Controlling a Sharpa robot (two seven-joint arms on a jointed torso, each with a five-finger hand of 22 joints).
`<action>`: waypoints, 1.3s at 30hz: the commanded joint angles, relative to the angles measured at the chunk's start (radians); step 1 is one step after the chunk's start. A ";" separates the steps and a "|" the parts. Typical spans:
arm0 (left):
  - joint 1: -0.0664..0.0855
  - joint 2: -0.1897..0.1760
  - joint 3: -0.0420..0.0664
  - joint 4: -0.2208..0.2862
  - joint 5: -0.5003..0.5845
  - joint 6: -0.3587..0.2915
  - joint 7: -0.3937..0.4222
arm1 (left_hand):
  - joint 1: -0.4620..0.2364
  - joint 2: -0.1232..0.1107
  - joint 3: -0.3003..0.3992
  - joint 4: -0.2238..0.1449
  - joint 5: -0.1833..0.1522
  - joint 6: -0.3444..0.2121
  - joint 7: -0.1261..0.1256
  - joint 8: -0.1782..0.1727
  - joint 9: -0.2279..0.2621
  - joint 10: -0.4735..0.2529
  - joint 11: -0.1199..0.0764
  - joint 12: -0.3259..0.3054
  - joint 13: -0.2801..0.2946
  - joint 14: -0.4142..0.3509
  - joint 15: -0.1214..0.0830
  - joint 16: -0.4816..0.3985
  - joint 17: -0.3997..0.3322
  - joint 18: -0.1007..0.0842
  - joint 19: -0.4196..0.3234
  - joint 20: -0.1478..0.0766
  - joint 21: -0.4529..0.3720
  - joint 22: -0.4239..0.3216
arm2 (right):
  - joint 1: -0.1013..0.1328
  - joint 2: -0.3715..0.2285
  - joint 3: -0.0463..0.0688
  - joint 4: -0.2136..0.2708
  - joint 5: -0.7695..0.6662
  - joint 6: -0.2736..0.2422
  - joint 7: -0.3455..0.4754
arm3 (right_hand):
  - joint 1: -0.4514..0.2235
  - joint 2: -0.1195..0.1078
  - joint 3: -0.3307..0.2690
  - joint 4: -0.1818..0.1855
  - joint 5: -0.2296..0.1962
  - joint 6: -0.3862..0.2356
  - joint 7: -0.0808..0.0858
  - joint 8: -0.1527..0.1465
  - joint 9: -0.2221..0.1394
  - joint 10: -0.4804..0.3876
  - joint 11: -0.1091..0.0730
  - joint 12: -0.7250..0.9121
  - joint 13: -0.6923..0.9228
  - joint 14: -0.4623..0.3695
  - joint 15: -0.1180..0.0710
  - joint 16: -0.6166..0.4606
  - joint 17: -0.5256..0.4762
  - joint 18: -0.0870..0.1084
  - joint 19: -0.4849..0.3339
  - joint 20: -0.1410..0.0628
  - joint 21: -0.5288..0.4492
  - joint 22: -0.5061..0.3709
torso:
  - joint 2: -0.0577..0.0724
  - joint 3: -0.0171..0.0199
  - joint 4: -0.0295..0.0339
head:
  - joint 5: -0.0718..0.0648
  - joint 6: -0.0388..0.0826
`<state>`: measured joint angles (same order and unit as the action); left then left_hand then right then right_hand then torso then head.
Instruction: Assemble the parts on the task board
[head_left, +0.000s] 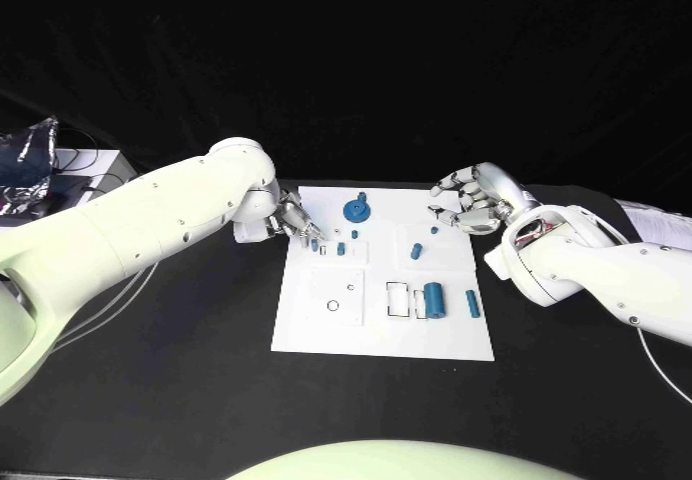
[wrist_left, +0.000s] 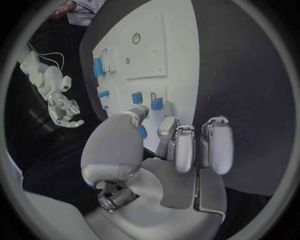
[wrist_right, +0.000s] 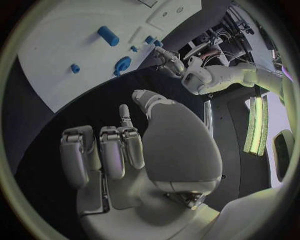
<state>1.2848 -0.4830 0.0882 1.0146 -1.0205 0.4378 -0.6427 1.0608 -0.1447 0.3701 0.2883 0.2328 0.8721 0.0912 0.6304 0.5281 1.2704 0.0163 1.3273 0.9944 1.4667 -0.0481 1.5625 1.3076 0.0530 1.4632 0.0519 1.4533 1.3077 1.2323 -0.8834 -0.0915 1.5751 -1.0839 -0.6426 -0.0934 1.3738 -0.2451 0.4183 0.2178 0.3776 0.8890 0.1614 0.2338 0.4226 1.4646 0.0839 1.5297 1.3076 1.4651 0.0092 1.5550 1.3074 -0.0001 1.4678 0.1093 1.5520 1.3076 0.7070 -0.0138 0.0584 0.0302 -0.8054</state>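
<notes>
We see the left hand low over the task board, its fingertips apart around a small blue part; other blue parts lie beyond it. The right hand hovers off the board's far corner, fingers curled, holding nothing.

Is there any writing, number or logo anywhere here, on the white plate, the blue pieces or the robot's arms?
None can be read.
Task board: plain white, with outlines and holes but no lettering.
Blue parts: unmarked.
Left hand and right hand: no label or logo visible.
</notes>
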 joint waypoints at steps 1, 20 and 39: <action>0.000 0.004 0.000 0.001 0.012 0.011 0.015 | 0.009 -0.001 0.004 0.001 0.004 -0.007 0.000 -0.003 0.002 -0.006 0.002 -0.006 -0.002 0.099 0.006 0.003 0.246 -0.009 0.000 0.009 -0.004 0.133 | 0.000 0.001 0.000 0.000 -0.010 0.002 0.010 | -0.009 0.001 0.003 -0.001 0.006 -0.006 0.000 0.005 0.001 0.063 -0.008 -0.002 0.220 0.091 -0.008 -0.005 0.205 0.006 0.093 -0.006 -0.003 0.247 | -0.001 0.0005 0.0012 | -0.001 -0.001; 0.000 0.006 -0.002 0.007 0.027 0.030 0.030 | 0.042 0.002 0.024 0.000 0.004 -0.009 0.001 -0.009 0.012 -0.012 0.003 -0.012 -0.007 0.098 0.008 0.002 0.244 -0.008 -0.004 0.010 -0.008 0.130 | 0.000 0.001 0.000 0.000 -0.010 0.004 0.009 | -0.009 0.001 0.005 -0.003 0.007 -0.006 0.000 0.006 0.001 0.065 -0.008 -0.001 0.222 0.092 -0.008 -0.004 0.207 0.006 0.093 -0.006 -0.002 0.249 | 0.000 0.0013 0.0011 | 0.002 -0.006; -0.001 0.007 -0.004 0.006 0.031 0.028 0.031 | 0.129 0.006 0.117 -0.007 0.002 -0.006 -0.003 -0.021 0.042 -0.013 -0.001 -0.019 -0.003 0.097 0.005 0.001 0.243 -0.007 -0.006 0.009 -0.008 0.130 | 0.000 0.001 0.000 0.000 -0.010 0.005 0.008 | -0.009 0.001 0.005 -0.003 0.007 -0.006 0.000 0.006 0.001 0.065 -0.008 -0.001 0.222 0.092 -0.008 -0.004 0.207 0.006 0.093 -0.006 -0.002 0.249 | -0.001 0.0013 0.0009 | 0.000 -0.010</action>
<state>1.2836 -0.4788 0.0847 1.0187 -0.9981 0.4533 -0.6239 1.1853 -0.1395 0.4883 0.2809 0.2327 0.8718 0.0908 0.6130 0.5702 1.2632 0.0161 1.3123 0.9912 1.4667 -0.0481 1.5625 1.3074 0.0530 1.4596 0.0554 1.4490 1.3075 1.2323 -0.8828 -0.0913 1.5748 -1.0841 -0.6424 -0.0935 1.3738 -0.2450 0.4182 0.2179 0.3776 0.8891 0.1614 0.2338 0.4225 1.4646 0.0839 1.5297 1.3081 1.4651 0.0092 1.5550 1.3073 -0.0001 1.4678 0.1093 1.5521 1.3073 0.7065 -0.0125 0.0590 0.0307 -0.8153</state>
